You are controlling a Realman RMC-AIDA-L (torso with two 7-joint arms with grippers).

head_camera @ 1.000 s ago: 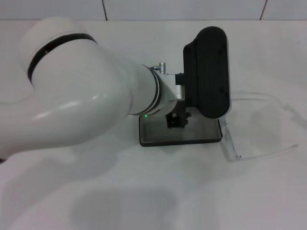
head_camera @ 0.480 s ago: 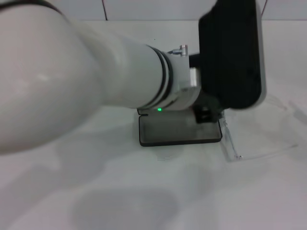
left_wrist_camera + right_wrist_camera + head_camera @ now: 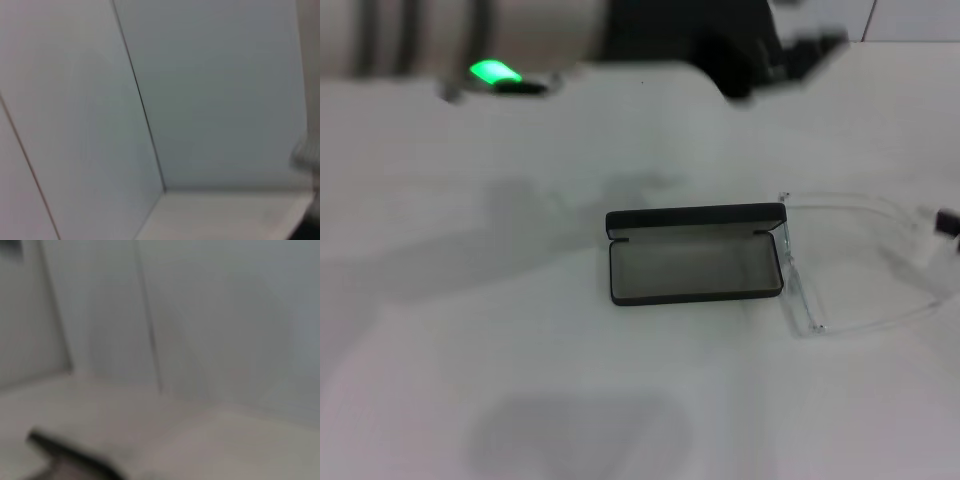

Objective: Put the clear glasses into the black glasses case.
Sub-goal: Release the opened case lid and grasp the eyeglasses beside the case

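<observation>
One black glasses case [image 3: 696,265] — open, clear glasses [image 3: 850,265] beside

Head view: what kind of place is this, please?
Probably a plain test bench in a lab, not a home. A bare white tabletop meets a pale tiled wall, and only an open black hinged glasses case and transparent wraparound plastic glasses lie there, under a robot arm.

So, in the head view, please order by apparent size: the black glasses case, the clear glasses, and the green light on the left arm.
1-2. black glasses case and clear glasses: look alike.
3. green light, smallest, though nearest the camera.
</observation>
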